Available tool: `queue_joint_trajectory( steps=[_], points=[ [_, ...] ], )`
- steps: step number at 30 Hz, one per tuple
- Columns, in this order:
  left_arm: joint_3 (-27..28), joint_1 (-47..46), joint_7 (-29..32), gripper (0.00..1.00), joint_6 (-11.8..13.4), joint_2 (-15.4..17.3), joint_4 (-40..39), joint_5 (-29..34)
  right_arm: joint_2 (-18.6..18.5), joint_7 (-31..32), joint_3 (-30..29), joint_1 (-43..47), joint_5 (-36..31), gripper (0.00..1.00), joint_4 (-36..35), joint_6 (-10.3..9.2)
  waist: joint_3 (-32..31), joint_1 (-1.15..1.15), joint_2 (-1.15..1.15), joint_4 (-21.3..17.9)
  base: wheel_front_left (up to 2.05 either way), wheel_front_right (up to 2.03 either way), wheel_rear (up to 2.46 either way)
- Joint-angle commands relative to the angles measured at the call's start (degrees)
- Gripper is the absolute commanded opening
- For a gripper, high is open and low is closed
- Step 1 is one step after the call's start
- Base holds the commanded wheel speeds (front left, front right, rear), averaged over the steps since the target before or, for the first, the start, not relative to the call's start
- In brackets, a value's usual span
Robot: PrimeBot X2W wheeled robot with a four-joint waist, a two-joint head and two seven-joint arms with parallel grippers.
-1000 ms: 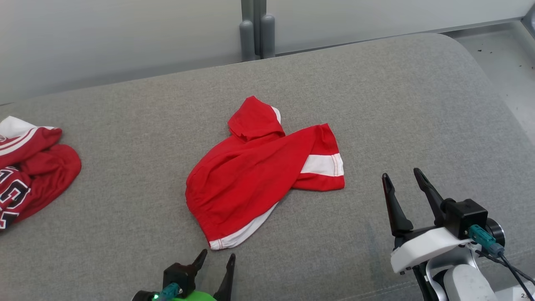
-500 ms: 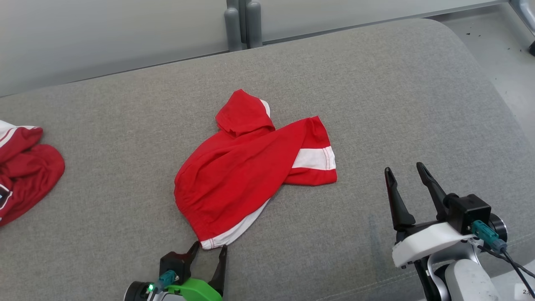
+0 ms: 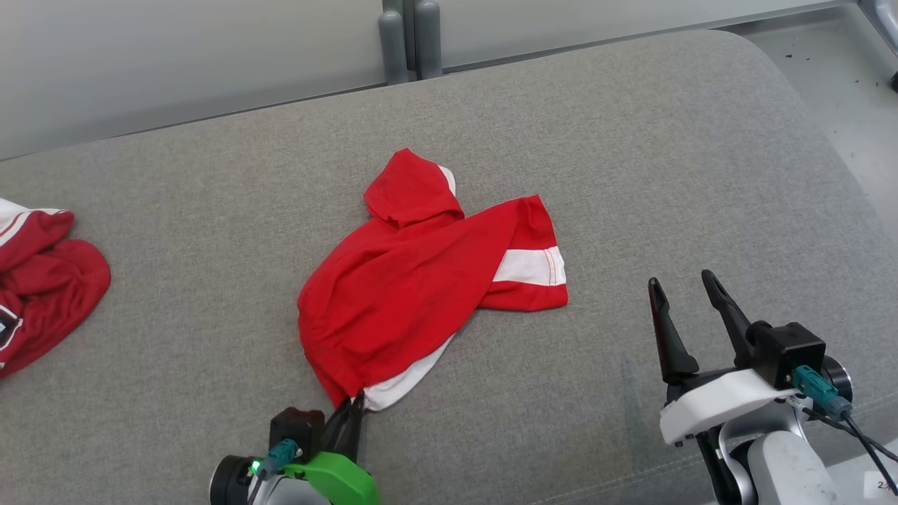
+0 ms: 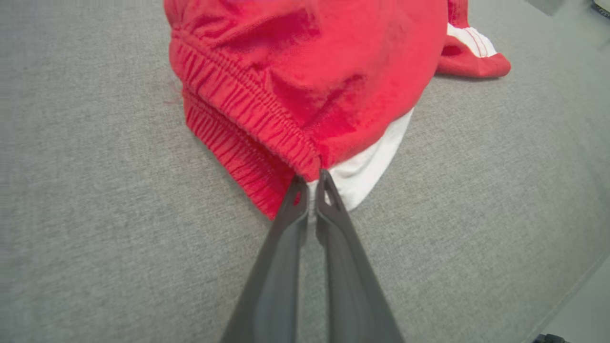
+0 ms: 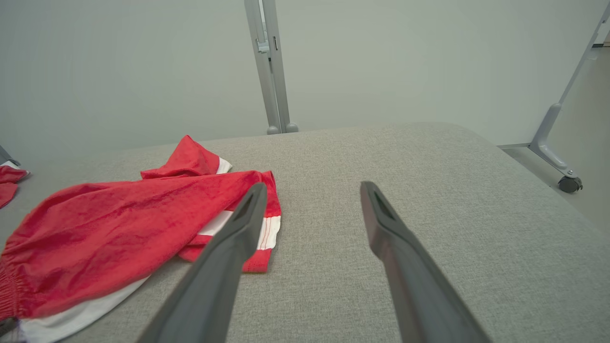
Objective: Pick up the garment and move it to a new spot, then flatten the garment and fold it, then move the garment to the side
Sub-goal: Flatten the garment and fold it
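Note:
The garment [image 3: 421,280] is a crumpled pair of red shorts with white stripes, lying mid-surface on the grey cushion [image 3: 631,175]. My left gripper [image 3: 354,407] is shut on its near corner, where the elastic waistband meets the white stripe. In the left wrist view the two fingertips [image 4: 298,190] pinch the garment [image 4: 310,71] at that corner. My right gripper [image 3: 680,284] stands open to the right of the garment, above bare cushion. Seen from the right wrist, its fingers [image 5: 248,214] are spread wide, with the garment [image 5: 119,224] lying to their left.
Another red and white garment [image 3: 42,280] lies bunched at the cushion's far left edge. A grey post [image 3: 409,35] stands behind the cushion against the pale wall. Floor and a wheeled frame leg [image 5: 553,143] lie off the right side.
My left gripper has moved forward and closed on the garment's near corner, pulling the fabric slightly into a point. The head camera shifted a little early on. The right gripper has stayed open.

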Motion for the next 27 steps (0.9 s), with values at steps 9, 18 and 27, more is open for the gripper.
queue_joint_trajectory(
  steps=[9,18,27],
  points=[
    [7.06,1.51,-0.22,0.0,2.01,1.13,-8.7,0.27,-0.14,1.68,0.56,-1.2,1.44,1.0,3.89,0.0,0.22,0.0,0.0,1.49,0.0,0.0,0.0],
    [10.15,2.12,-0.22,0.0,1.59,1.39,-12.32,1.59,-0.21,4.55,4.43,-7.3,2.95,1.0,13.51,0.0,0.86,0.0,0.0,3.04,0.0,0.0,0.0],
    [10.81,-0.37,-0.22,0.0,0.77,0.92,-9.06,2.0,-1.64,7.11,7.95,-18.85,4.81,1.0,27.72,0.0,3.27,0.0,0.0,4.96,0.0,0.0,0.0]
  ],
)
